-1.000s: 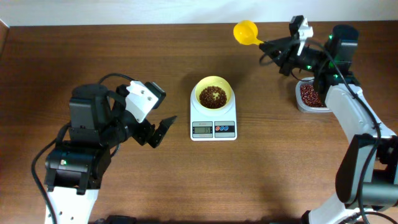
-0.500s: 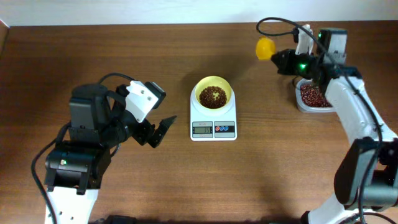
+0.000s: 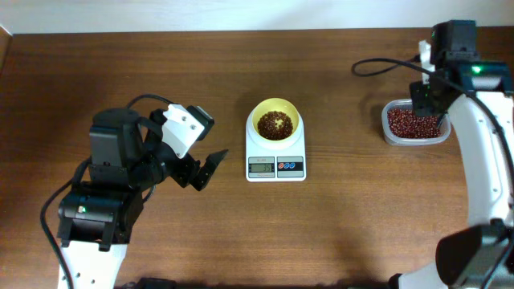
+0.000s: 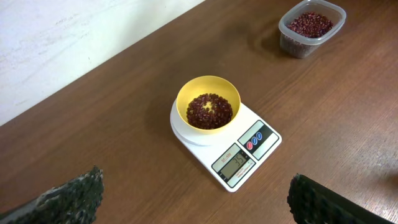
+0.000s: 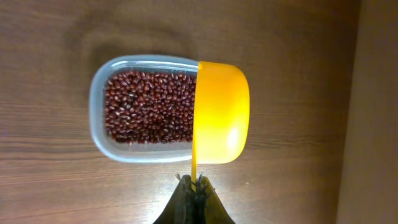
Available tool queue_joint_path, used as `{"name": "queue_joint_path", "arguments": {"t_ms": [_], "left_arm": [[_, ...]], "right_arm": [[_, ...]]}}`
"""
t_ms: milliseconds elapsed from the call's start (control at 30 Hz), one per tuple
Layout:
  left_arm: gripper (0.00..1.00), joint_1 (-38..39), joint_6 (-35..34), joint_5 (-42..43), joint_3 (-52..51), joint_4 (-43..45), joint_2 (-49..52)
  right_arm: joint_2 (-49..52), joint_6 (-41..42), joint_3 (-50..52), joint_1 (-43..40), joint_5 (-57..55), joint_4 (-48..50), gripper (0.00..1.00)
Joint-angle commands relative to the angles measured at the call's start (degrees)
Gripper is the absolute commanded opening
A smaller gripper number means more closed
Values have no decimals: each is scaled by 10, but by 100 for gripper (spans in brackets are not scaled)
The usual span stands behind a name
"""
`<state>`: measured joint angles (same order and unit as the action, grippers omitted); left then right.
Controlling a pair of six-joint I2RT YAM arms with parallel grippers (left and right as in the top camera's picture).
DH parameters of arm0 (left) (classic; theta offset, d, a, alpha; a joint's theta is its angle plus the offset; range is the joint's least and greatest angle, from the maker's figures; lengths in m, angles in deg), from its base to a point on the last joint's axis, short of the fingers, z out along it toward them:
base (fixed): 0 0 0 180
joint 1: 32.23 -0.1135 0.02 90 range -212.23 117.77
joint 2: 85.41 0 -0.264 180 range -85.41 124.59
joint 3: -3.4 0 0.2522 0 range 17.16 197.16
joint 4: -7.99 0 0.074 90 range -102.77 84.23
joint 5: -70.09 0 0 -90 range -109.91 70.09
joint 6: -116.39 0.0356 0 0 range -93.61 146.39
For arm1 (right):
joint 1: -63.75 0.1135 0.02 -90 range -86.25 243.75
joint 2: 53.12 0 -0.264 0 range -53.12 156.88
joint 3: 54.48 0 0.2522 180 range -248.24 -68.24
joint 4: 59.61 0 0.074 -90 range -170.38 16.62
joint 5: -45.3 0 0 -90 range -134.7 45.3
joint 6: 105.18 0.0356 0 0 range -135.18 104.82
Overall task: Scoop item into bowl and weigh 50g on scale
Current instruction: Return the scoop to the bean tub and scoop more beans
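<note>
The pale yellow bowl sits on the white scale at the table's middle and holds a small heap of red-brown beans. More beans fill a clear plastic tub at the right. My right gripper is shut on the handle of a yellow scoop, held over the tub's right end, cup turned on its side. My left gripper is open and empty, left of the scale; the bowl and tub show in its view.
A pale wall runs along the table's far edge. The right arm's cable loops above the table left of the tub.
My right gripper has carried the yellow scoop from back-centre rightward to above the tub. The left arm, bowl and scale have not moved.
</note>
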<state>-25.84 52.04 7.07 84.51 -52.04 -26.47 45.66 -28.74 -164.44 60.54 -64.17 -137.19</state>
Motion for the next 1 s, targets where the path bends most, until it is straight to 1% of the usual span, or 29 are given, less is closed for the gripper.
{"name": "queue_joint_path", "arguments": {"t_ms": [0,133,200,300,467,500,567,667,733,767,833,967], "left_arm": [[99,-2,-7,-2,12,1,0],[99,-2,-7,-2,12,1,0],[99,-2,-7,-2,12,1,0],[99,-2,-7,-2,12,1,0],[99,-2,-7,-2,12,1,0],[99,-2,-7,-2,12,1,0],[99,-2,-7,-2,12,1,0],[99,-2,-7,-2,12,1,0],[99,-2,-7,-2,12,1,0],[99,-2,-7,-2,12,1,0],[99,-2,-7,-2,12,1,0],[99,-2,-7,-2,12,1,0]], "right_arm": [[30,-10,33,-10,-22,21,4],[59,-10,41,-10,-27,38,4],[75,-10,41,-10,-53,43,4],[106,-10,41,-10,-77,42,4],[139,-10,42,-10,-80,27,4],[141,-10,42,-10,-63,23,4],[141,-10,42,-10,15,12,4],[140,-10,42,-10,98,0,4],[140,-3,42,-10,129,-1,4],[140,18,42,-10,138,-2,4],[136,32,41,-15,152,-1,4],[132,36,38,-47,228,-1,4]]}}
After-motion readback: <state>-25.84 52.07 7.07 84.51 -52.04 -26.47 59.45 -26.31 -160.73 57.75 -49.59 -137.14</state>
